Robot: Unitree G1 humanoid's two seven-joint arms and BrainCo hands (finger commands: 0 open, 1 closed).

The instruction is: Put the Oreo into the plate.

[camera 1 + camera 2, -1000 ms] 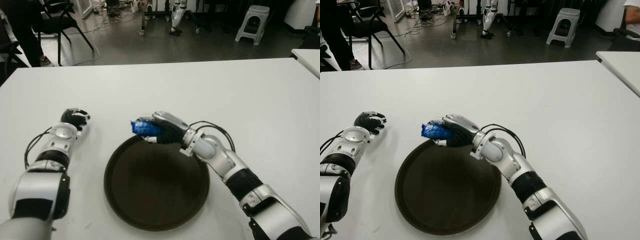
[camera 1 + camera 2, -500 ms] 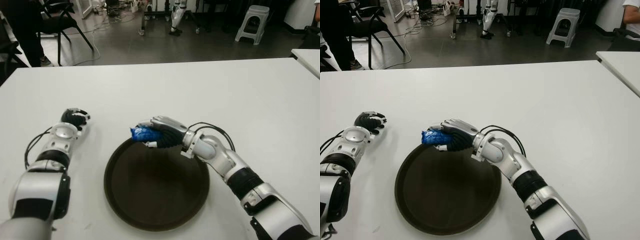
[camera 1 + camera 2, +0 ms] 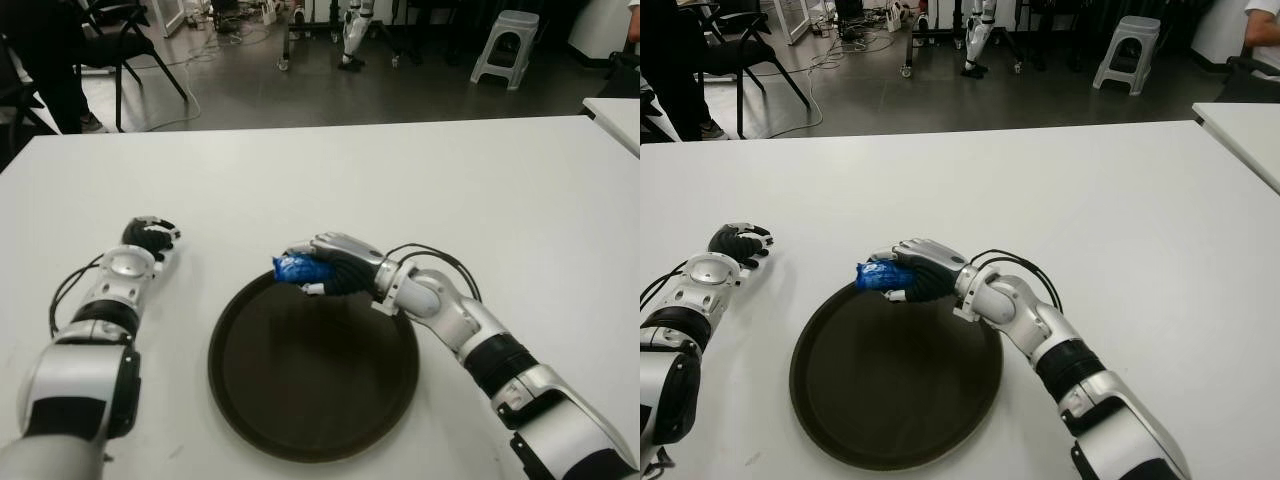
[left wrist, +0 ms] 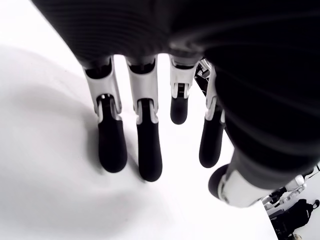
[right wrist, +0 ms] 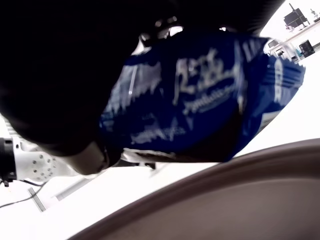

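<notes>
A blue Oreo packet (image 3: 296,267) is held in my right hand (image 3: 325,268), whose fingers are curled around it, just over the far rim of the dark round plate (image 3: 312,370). The right wrist view shows the packet (image 5: 200,95) close up in the palm, with the plate's rim (image 5: 240,200) below it. The plate lies on the white table (image 3: 480,190) in front of me. My left hand (image 3: 148,238) shows to the left of the plate, its fingers (image 4: 145,150) hanging relaxed over the table and holding nothing.
Beyond the table's far edge are a black chair (image 3: 110,40), a person's legs (image 3: 50,70), a grey stool (image 3: 505,40) and cables on the floor. A second white table (image 3: 615,110) shows at the right edge.
My right hand has shifted a little to the right and nearer with the packet, and has lowered toward the plate's far rim. The left hand has not moved.
</notes>
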